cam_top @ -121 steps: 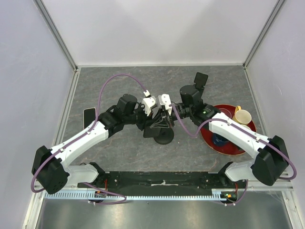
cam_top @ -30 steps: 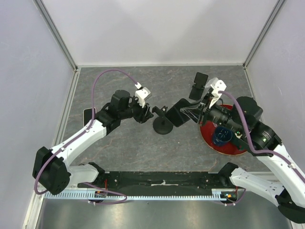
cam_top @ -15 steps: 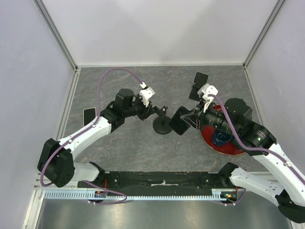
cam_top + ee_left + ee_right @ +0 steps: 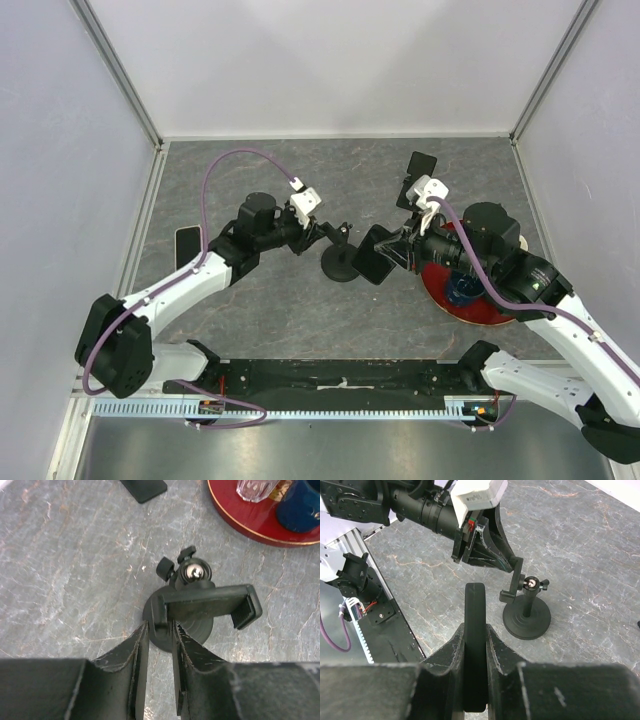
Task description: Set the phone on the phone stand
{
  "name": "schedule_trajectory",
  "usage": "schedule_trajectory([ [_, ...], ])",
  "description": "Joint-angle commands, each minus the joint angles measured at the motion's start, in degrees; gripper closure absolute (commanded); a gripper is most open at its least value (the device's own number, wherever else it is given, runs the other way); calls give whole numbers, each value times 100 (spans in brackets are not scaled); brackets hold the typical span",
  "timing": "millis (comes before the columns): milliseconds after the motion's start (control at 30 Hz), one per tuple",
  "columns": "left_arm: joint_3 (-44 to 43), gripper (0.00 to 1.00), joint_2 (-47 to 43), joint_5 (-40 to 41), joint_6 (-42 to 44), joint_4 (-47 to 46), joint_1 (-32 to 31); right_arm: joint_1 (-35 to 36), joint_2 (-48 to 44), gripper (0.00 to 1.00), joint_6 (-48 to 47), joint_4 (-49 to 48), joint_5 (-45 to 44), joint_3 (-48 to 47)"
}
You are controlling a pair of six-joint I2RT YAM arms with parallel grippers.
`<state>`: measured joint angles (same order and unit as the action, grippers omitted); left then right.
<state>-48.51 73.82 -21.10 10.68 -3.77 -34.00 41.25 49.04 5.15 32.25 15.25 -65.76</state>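
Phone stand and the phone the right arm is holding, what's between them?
Nothing: the right wrist view shows only bare table between the phone and the phone stand.

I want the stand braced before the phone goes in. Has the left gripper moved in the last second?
Yes. In the top view the left gripper has shifted right, toward the stand, which stayed put, and it now grips the stand.

A red plate holds a blue cup beside a clear glass.
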Motion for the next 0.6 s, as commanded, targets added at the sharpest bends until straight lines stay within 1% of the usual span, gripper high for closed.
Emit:
schedule_trajectory([
  [0,219,70,-79,-113,189,-449,-19,5,-131,100,83,-667,119,-122],
  [200,307,71,-34,-157,128,-712,-19,14,-149,100,153,-922,189,98],
  [267,342,69,-61,-149,128,-722,-10,5,-18,100,127,-931,181,72],
  [300,377,67,-104,-140,145,-748,-10,5,18,100,118,-922,224,54],
  [400,474,66,-157,27,119,-879,-10,5,80,100,109,-931,295,19],
  [467,474,67,-158,27,101,-906,-10,5,36,100,118,-940,295,63],
  [567,474,72,-193,27,40,-994,-10,5,-34,100,171,-1036,277,168],
])
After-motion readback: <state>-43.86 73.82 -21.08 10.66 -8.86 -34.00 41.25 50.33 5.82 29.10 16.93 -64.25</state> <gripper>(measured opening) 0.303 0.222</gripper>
